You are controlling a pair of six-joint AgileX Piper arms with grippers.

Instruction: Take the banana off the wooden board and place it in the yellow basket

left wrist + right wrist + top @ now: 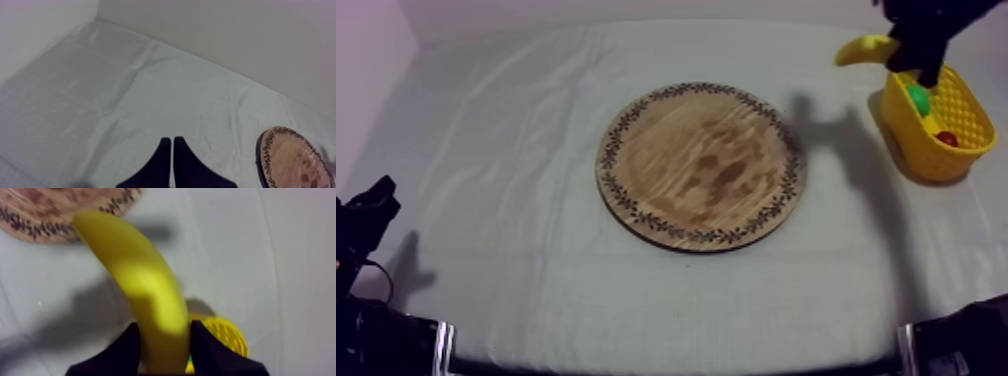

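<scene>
Banana [866,48]: plain yellow, smooth skin, gently curved, thick through the middle and tapering to a blunt tip. It is off the table, in the air at the far right, just above the far-left rim of the yellow basket [926,150]. Its free end juts left, away from the basket.

Right gripper [921,60]: reaches in from the far right corner. In the right wrist view the two black fingers [125,348] are clamped on the banana [145,288], one on each flank near its lower end, with the right gripper [165,325] over the cloth and the basket [225,335] close beneath.

Basket: sits at the right of the table, near the cloth's right edge. Inside are a green toy fruit [918,97] and a small red fruit [947,139].

Wooden board [701,165]: round, patterned rim, flat at mid-table, well apart from the basket. A strip of open cloth [516,180] lies between them, crossed by the arm's shadow. There is wide open cloth left of the board and on the near side. The back wall runs close behind the far edge.

Left gripper [371,205]: low at the near left, well away from the board. In the left wrist view its fingers lie together as a narrow wedge, left gripper [172,142] over bare cloth, with the board's rim [295,160] off to the right.
</scene>
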